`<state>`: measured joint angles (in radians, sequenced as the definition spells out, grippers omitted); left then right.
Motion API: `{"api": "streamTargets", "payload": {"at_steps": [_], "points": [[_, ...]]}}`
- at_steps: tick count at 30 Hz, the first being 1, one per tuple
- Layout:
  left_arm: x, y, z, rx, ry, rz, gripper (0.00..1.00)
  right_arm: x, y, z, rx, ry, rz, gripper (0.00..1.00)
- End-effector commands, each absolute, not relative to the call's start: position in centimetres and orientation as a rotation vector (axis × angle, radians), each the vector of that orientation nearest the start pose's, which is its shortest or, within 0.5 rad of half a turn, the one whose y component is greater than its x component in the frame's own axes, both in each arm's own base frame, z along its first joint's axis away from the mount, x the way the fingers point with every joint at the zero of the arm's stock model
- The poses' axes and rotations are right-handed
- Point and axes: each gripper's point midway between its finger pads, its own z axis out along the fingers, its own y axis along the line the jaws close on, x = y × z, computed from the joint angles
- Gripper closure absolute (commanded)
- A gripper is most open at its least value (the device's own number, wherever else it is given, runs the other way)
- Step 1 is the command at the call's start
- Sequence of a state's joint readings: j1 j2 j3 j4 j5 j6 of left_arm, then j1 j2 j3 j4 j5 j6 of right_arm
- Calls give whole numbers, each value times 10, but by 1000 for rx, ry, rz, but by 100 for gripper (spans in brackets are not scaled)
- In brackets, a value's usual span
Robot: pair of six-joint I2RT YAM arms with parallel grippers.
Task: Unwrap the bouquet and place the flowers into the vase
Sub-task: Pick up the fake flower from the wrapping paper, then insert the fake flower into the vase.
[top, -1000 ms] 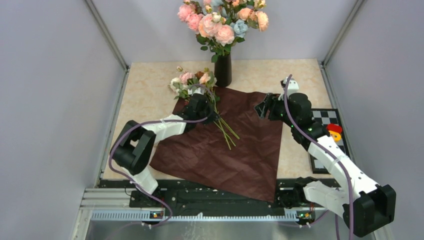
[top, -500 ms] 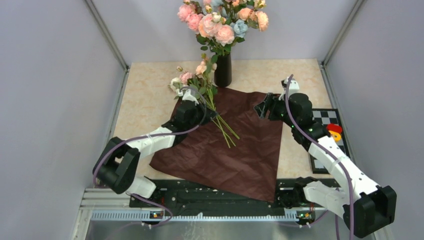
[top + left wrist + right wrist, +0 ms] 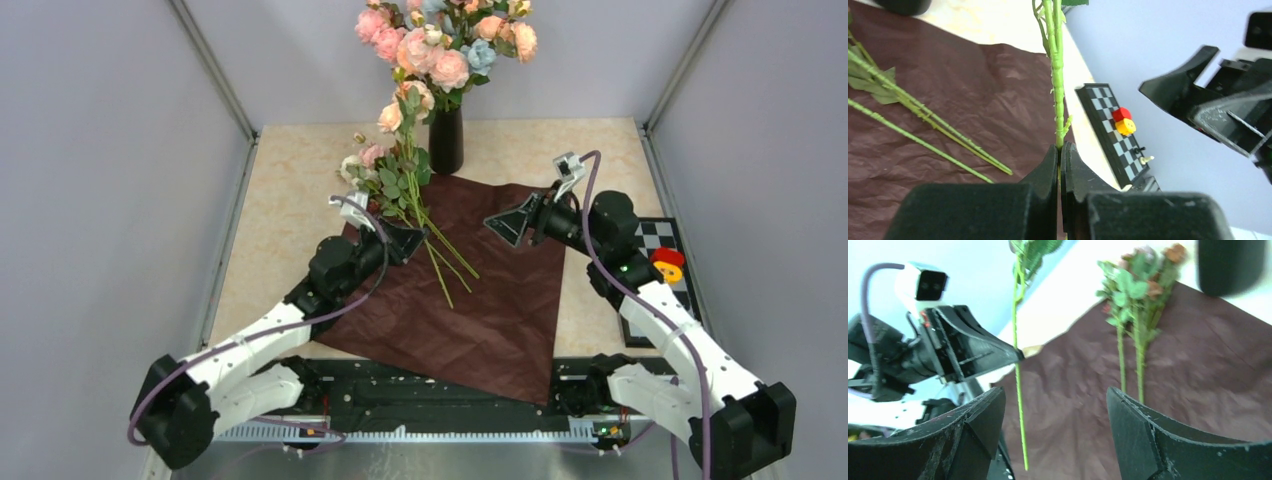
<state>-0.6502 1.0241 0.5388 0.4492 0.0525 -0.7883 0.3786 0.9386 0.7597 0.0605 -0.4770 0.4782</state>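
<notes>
A slim black bottle-like vase (image 3: 446, 142) stood at the far edge of the beige marbled worktop (image 3: 290, 200), and a cluster of large peach, pink and blue blooms (image 3: 445, 40) was held in it. A sheet of dark maroon crinkled wrapping paper (image 3: 480, 300) was spread flat in front of the vase. A loose bunch of small cream, pink and brownish roses on thin green stems (image 3: 385, 180) was laid across its far left corner, with the heads off the paper beside the vase and the stem ends on the sheet.

One leafy green stem topped with pale peach roses (image 3: 1057, 85) was held steeply upward, its blooms just left of the vase's neck. It was gripped near its lower end by the left claw (image 3: 405, 240), whose fingers (image 3: 1048, 165) were clenched on it.

The right claw (image 3: 510, 222) was held above the right half of the paper, released and grasping nothing, pointed toward the upheld stem.

A black-and-white chequered board (image 3: 650, 240) was seen at the worktop's right edge, with a small red and yellow object (image 3: 668, 264) on it.
</notes>
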Motion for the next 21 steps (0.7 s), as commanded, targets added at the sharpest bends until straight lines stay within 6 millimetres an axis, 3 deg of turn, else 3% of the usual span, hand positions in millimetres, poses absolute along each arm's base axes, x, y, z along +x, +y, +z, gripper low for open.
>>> {"api": "streamTargets", "payload": {"at_steps": [1, 5, 13, 18, 21], "points": [[252, -251, 266, -27, 1607, -1143, 100, 243, 239, 326, -459, 1572, 1289, 24], [230, -254, 285, 16, 1558, -1168, 100, 234, 246, 344, -489, 1528, 1362, 23], [191, -281, 322, 140, 1478, -1255, 100, 220, 270, 374, -506, 1465, 1506, 21], [175, -303, 330, 216, 1467, -1312, 100, 208, 285, 394, -558, 1414, 1574, 21], [169, -315, 332, 239, 1457, -1353, 100, 208, 288, 394, -571, 1410, 1587, 21]]}}
